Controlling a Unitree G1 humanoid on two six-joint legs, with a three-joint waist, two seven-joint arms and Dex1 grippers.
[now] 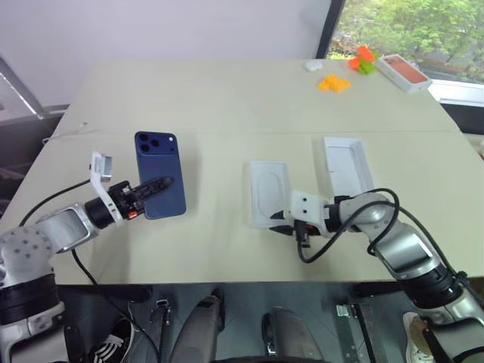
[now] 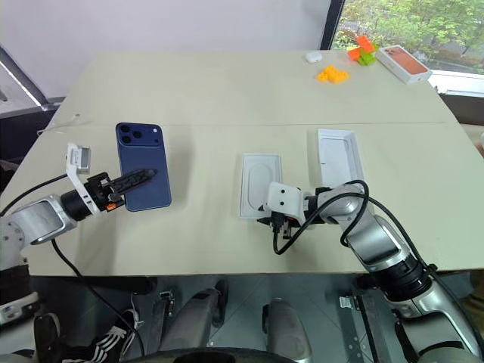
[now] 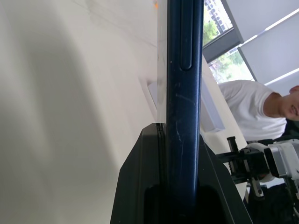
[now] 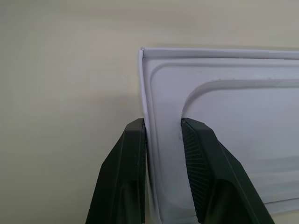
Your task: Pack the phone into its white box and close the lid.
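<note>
The dark blue phone (image 1: 157, 162) is lifted off the table, its back with the camera cluster facing me, and my left gripper (image 1: 168, 182) is shut on its left edge. In the left wrist view the phone (image 3: 184, 93) stands edge-on between the black fingers (image 3: 140, 186). The white box (image 1: 268, 189), with an oval recess in its insert, lies flat at mid-table. My right gripper (image 1: 278, 219) is shut on its near corner, and the fingers (image 4: 126, 154) straddle the box wall (image 4: 145, 93). The lid (image 1: 346, 162) lies inside-up just right of the box.
At the far right corner of the table (image 1: 227, 98) lie a white box with an orange-red top (image 1: 404, 72), orange blocks (image 1: 333, 83), green and orange blocks (image 1: 363, 60) and a small white object (image 1: 312, 66). A person in a white shirt (image 3: 252, 107) is to the right of the table.
</note>
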